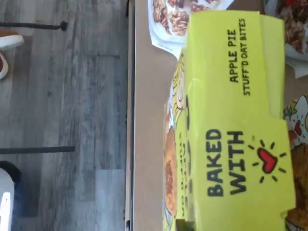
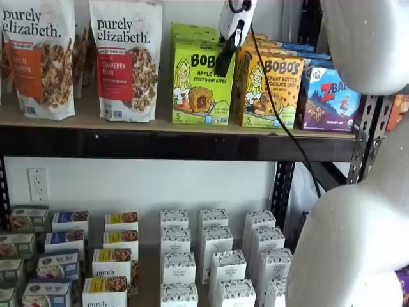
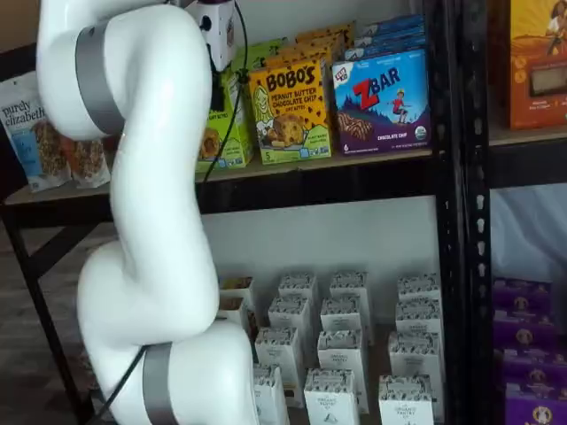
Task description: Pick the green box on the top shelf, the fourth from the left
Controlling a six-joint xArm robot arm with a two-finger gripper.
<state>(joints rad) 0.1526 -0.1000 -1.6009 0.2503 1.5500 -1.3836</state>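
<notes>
Near shelf edge [image 2: 179, 131], green box [image 2: 199, 83]

Green box [image 1: 231, 130] fills much of wrist view, picture turned sideways; lime-green panel reads "APPLE PIE STUFF'D OAT BITES" and "BAKED WITH" beside red heart; cartoon girl and oat bite on adjoining face; box stands on tan top shelf [image 1: 149, 144]; granola bag [image 1: 175, 19] just beside it; grey wood floor [image 1: 62, 106] beyond shelf edge
</notes>
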